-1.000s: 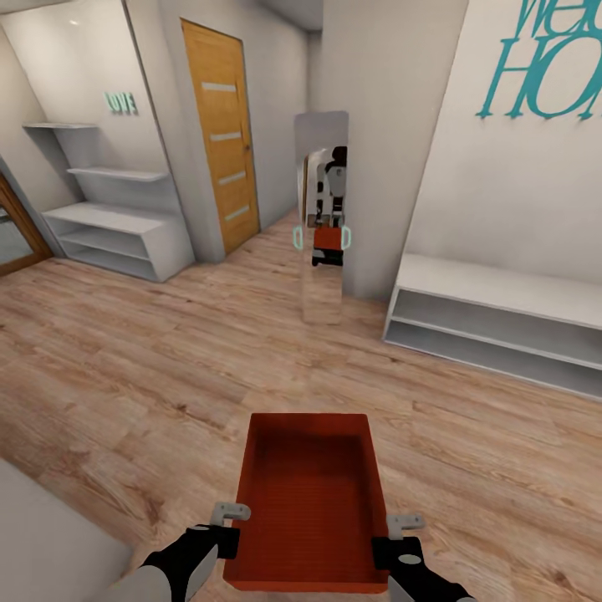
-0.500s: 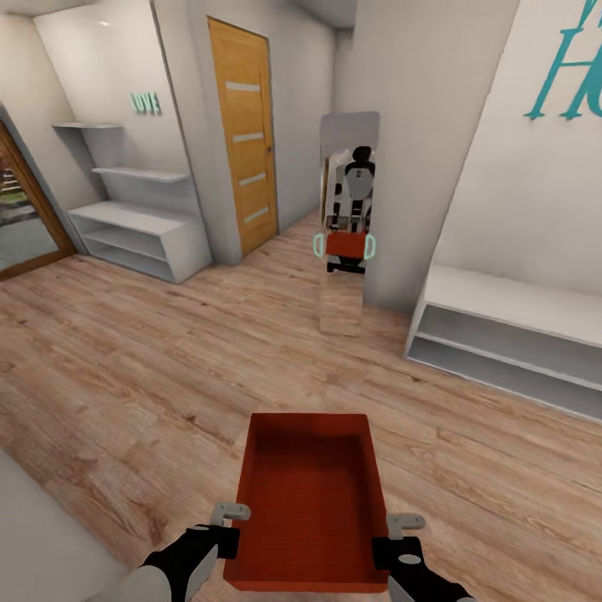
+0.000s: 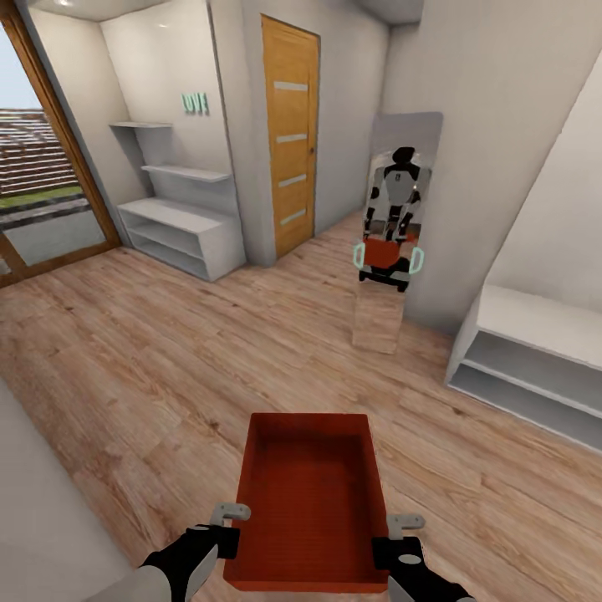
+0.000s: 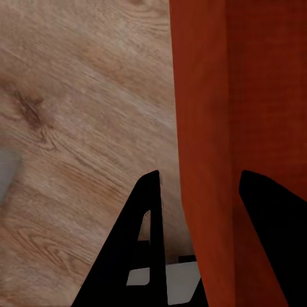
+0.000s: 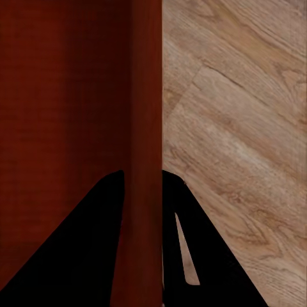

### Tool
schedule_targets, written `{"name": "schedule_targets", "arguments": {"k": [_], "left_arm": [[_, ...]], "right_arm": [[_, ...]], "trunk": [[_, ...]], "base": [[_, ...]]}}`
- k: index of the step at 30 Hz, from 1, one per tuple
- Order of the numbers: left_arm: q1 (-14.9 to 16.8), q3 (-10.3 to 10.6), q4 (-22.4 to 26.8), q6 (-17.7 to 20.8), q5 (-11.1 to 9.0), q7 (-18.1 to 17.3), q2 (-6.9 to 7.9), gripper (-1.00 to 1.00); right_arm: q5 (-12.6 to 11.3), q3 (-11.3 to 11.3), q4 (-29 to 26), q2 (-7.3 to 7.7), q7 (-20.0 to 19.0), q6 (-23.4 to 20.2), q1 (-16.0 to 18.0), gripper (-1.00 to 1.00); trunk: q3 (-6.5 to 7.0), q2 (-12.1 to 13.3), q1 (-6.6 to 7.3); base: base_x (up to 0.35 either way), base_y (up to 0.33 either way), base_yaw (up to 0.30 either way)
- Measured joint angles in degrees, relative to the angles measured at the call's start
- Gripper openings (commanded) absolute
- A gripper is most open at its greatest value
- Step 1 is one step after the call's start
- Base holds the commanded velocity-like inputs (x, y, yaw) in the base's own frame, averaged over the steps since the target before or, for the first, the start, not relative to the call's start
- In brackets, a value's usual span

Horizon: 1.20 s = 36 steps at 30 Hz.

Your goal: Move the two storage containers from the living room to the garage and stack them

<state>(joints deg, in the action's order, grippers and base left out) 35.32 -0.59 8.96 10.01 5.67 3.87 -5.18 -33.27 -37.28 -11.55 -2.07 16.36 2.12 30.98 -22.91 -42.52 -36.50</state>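
Head view: an orange-red bin (image 3: 308, 502) hangs low in front of the robot, above a light wood plank floor (image 3: 142, 359), open side up and empty. The left claw (image 3: 231, 525) grips the bin's left wall near the near corner, and the right claw (image 3: 393, 535) grips the right wall opposite it.

In the left wrist view, the left claw (image 4: 198, 211) has one black finger (image 4: 144, 243) outside the thin wall of the bin (image 4: 236, 128) and the other inside, clamped on that wall. In the right wrist view, the right claw (image 5: 144, 211) is likewise clamped on the wall of the bin (image 5: 77, 96), a finger (image 5: 185, 243) on the floor side and its partner inside.

Ahead, a tall mirror (image 3: 393, 226) leans at a wall corner and reflects the robot carrying the bin. To its left is a wooden door (image 3: 290, 134). Further left are white shelves (image 3: 180, 217) with small teal letters (image 3: 195, 104) on the wall above. A glass door (image 3: 42, 167) with a wood frame is at the far left. A low white shelf unit (image 3: 535, 359) runs along the right wall.
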Motion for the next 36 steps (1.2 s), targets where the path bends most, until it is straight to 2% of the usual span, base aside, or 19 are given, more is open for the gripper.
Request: {"name": "schedule_targets", "arguments": {"k": [24, 36], "left_arm": [[0.0, 0.0, 0.0, 0.0, 0.03, 0.01, 0.0, -1.0], [0.01, 0.0, -0.02, -0.01, 0.01, 0.01, -0.01, -1.0]], "right_arm": [[0.0, 0.0, 0.0, 0.0, 0.0, 0.0, 0.0, -1.0], [0.0, 0.01, -0.02, 0.01, 0.02, 0.0, -0.01, -1.0]], "trunk": [[0.0, 0.0, 0.0], [0.0, 0.0, 0.0]], "base": [[0.324, 0.0, 0.267], [0.324, 0.0, 0.036]]}}
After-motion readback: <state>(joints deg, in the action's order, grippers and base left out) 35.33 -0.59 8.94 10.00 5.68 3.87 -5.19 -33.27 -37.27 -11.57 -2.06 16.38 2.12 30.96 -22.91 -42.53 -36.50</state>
